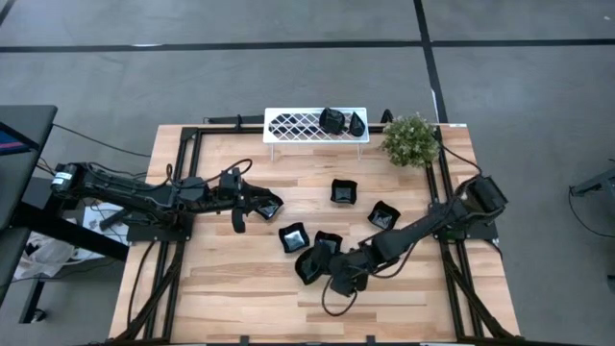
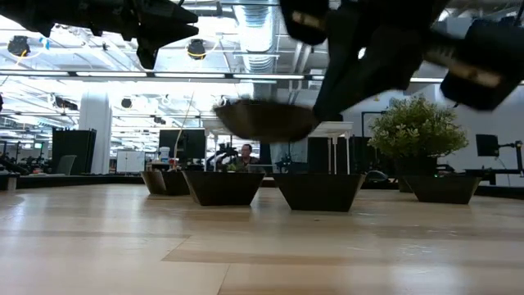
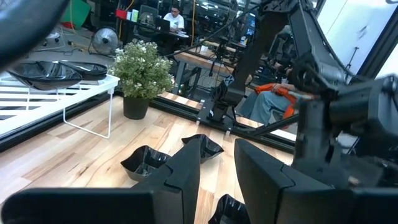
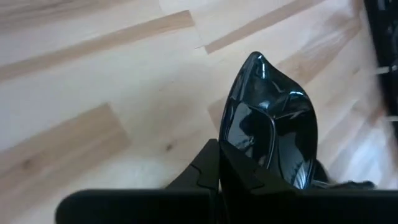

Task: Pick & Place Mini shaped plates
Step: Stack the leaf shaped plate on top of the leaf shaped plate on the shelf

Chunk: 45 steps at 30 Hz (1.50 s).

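Your right gripper is stretched low to bottom centre of the overhead frame, clamped on a teardrop plate; only the table-level view shows it airborne. Your left gripper, mid-left, has fingers apart.

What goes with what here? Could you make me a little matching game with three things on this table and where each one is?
Things:
1. white rack
2. potted plant
3. teardrop plate

Places:
A. pinched in the shut jaws of the right arm, lifted off the table
B. standing on the table just past one end of the rack
C. along the table's far edge, carrying two black plates at one end

Pairs: 1-C, 2-B, 3-A
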Available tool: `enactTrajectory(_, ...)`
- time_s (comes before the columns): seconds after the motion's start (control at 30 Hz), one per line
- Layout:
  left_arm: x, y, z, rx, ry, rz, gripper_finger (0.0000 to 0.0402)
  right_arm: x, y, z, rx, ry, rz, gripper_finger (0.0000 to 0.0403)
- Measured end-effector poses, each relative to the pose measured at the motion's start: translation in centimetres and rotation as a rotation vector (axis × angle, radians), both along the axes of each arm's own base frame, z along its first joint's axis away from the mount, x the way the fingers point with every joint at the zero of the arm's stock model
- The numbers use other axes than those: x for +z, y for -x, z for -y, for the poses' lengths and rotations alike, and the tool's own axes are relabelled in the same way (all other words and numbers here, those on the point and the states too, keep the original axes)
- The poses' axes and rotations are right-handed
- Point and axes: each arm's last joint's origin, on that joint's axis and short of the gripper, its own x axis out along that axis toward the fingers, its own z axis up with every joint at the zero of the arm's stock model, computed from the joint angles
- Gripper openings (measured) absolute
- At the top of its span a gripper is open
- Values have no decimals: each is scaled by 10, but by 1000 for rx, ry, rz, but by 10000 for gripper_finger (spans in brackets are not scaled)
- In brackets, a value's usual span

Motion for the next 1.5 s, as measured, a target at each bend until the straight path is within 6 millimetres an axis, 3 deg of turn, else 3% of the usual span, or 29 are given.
enactTrajectory(0.2, 0, 0, 0, 0, 1, 4, 102, 27, 15, 23, 53, 102, -18, 0)
enactTrajectory(0.47, 1, 0, 0, 0, 2, 10, 102, 55, 26, 74, 85, 243, -16, 0)
enactTrajectory(0.93, 2, 0, 0, 1, 2, 17, 102, 102, 47, 193, -129, 354, 127, 0)
enactTrajectory(1.23, 2, 0, 0, 1, 3, 18, 102, 113, 69, 267, -258, 442, 176, 0)
enactTrajectory(1.5, 2, 0, 0, 1, 3, 18, 102, 121, 84, 309, -295, 478, 223, 0)
